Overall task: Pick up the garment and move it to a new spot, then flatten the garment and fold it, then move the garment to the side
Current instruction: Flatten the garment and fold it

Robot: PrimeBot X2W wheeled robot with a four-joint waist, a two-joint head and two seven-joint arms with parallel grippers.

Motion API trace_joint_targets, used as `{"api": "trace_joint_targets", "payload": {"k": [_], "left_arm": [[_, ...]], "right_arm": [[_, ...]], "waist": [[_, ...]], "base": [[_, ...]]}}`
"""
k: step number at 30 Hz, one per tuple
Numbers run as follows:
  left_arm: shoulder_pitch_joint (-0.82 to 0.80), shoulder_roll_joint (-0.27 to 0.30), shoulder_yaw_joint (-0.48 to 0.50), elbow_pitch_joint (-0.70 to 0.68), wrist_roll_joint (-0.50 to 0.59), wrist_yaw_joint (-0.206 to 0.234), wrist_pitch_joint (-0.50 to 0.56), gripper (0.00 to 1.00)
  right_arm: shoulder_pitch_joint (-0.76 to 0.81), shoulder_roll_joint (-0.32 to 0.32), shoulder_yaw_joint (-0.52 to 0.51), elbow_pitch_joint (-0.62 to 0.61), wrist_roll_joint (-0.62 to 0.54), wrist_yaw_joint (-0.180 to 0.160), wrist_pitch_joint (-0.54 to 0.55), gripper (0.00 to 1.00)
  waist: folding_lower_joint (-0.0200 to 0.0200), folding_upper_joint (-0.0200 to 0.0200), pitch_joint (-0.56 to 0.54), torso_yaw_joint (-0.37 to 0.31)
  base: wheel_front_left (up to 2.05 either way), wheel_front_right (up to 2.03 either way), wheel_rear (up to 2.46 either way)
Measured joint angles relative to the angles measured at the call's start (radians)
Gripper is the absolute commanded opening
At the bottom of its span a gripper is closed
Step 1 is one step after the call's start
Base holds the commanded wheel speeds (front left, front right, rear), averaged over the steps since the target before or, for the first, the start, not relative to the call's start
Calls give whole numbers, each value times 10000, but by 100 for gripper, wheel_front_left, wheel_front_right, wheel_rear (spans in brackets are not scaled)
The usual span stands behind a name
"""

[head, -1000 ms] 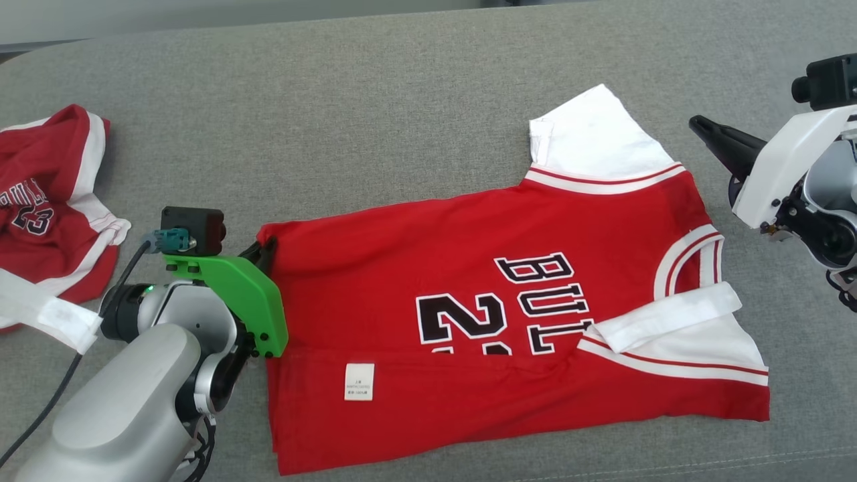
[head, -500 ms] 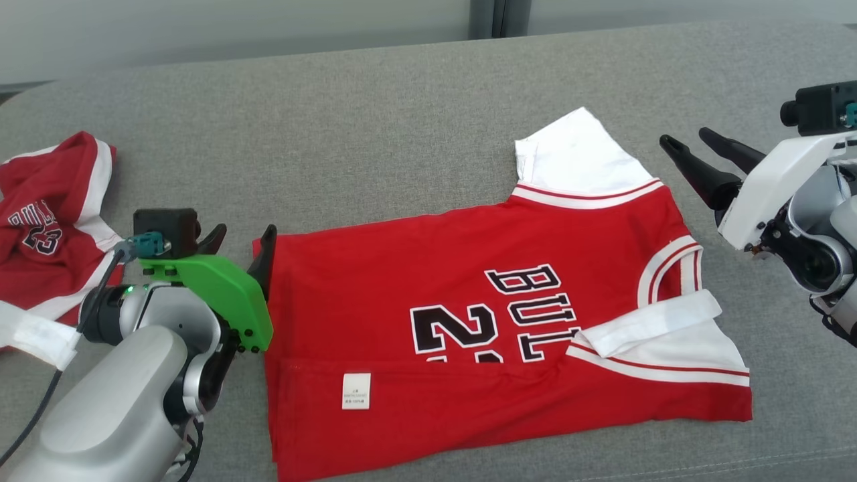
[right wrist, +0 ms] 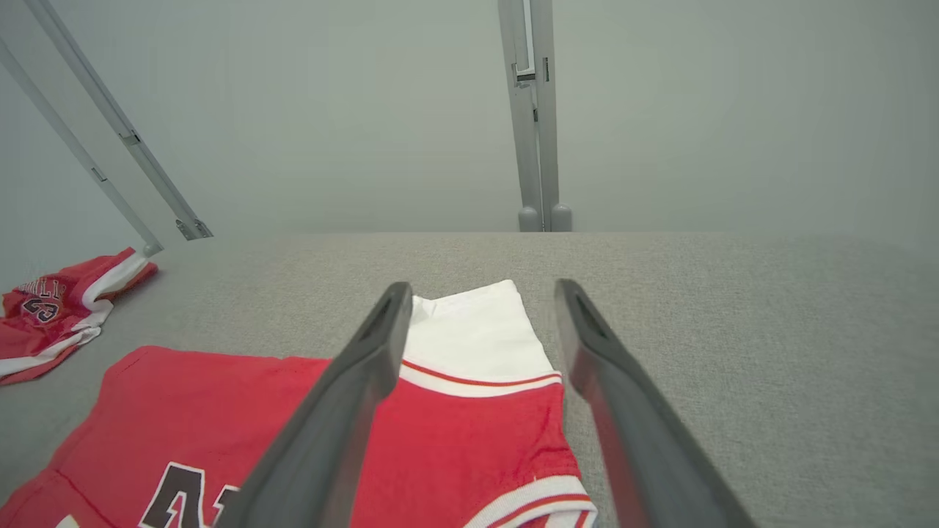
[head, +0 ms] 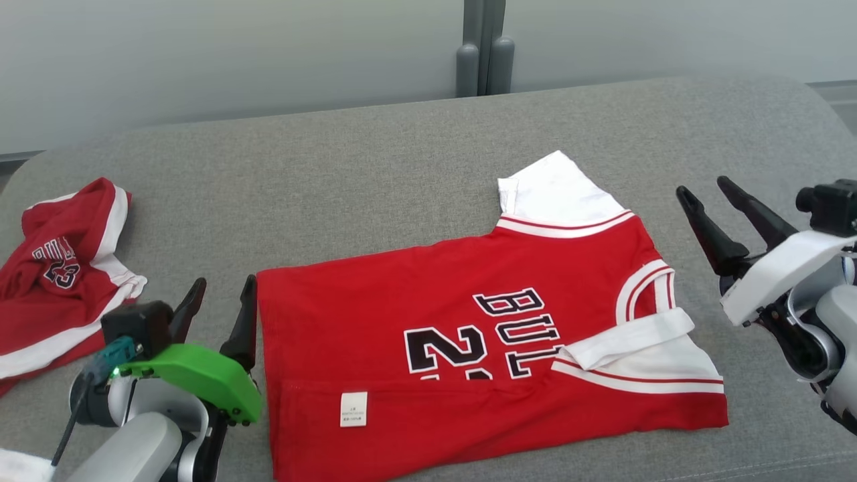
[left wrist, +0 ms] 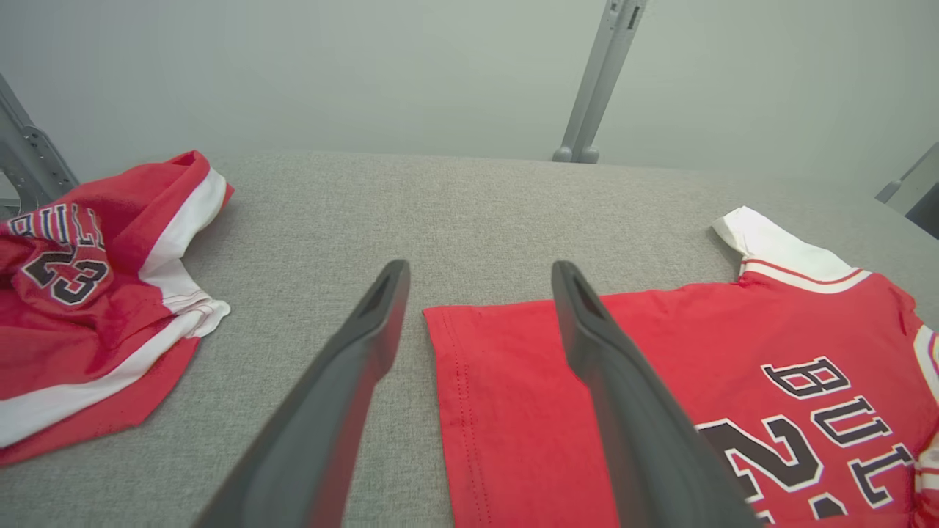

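Okay, the garment (head: 469,335), a red jersey with white sleeves, lies spread across the middle of the grey upholstered surface (head: 368,201), collar end toward the robot's right and hem (left wrist: 447,381) toward its left. Its near long edge is turned up over the front, so a white care label (head: 353,408) shows and the bottoms of the numbers are covered. That reads as the first lengthwise fold laid in. The near sleeve (head: 636,338) is tucked over the chest, while the far sleeve (head: 549,191) sticks out flat, not yet folded. The left end effector (head: 224,284) is released, fingers spread and empty, just beside the hem; in the left wrist view the hem corner sits between its fingers, with no cloth pinched. The right end effector (head: 703,189) is released too, empty, off the collar end and apart from the cloth, aimed toward the far sleeve in its wrist view. One arm at each end suits a two-point pinch for the far-side fold, probably next. A second jersey (head: 60,268) lies crumpled at far left, well apart.
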Motion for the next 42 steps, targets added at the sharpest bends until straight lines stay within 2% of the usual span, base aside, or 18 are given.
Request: {"api": "trace_joint_targets", "payload": {"k": [3, 4, 6, 14, 18, 23, 29, 42], "left_arm": [[408, 61, 171, -178, 17, 119, -408, 100], [408, 61, 171, -178, 17, 119, -408, 100], [657, 94, 291, -374, 128, 224, -619, 100], [1629, -174, 1058, -1020, 736, 378, -892, 100], [2116, -585, 1829, -1425, 1331, 364, -928, 100], [2732, -989, 2341, -1436, 1841, 155, -928, 100], [2824, -1200, 2594, -1262, 2130, -142, -928, 100], [2832, -1379, 2706, -965, 2265, -343, -928, 100]], "right_arm": [[700, 242, -1141, -184, -780, 0, -40, 100], [700, 242, -1141, -184, -780, 0, -40, 100], [1242, 489, -2057, -493, -1392, -2, -46, 100], [3981, 2082, -5049, -2063, -3375, -2, -52, 100], [5097, 2840, -5900, -2761, -4165, -2, -52, 100], [5671, 3375, -6324, -3287, -4635, -2, -52, 100], [5822, 3478, -6472, -3513, -4832, -2, 69, 100], [5945, 3622, -6583, -3770, -4897, -2, 408, 100]], "waist": [[0, 0, -155, -44], [0, 0, -155, -44], [0, 0, -244, -64], [0, 0, -457, 33], [0, 0, -512, 76], [0, 0, -514, 60], [0, 0, -530, 67], [0, 0, -511, 101]], "base": [[0, 0, 0], [0, 0, 0], [0, 0, 0], [0, 0, 0], [0, 0, 0], [0, 0, 0], [0, 0, 0], [0, 0, 0]]}}
